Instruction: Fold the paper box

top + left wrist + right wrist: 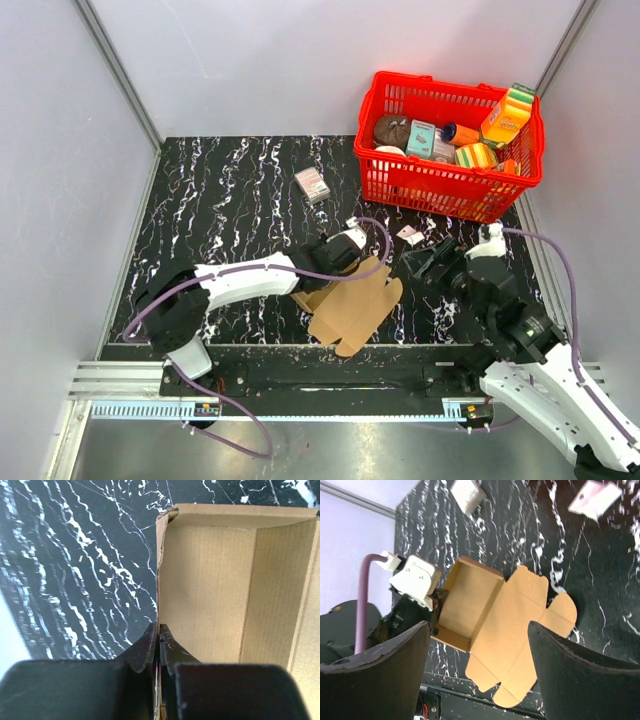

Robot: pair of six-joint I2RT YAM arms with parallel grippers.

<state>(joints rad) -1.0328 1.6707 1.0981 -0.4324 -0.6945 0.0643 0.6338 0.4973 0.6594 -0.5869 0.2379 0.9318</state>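
Now the left gripper (159, 639) is clamped on a raised side wall of the paper box (352, 305), which lies partly folded near the table's (230, 200) front edge. Beside it, the right gripper (418, 265) hangs wide open, empty.

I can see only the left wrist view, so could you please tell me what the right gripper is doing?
Observer: The right gripper hangs open to the right of the paper box, holding nothing.
Operator: Thank you. Is the whole box folded up?
Observer: No. Only the end pinched by the left gripper has raised walls; the lid panel and flaps are spread out flat.
Operator: Is anything lying close by?
Observer: A small white card lies on the table between the box and a red basket.
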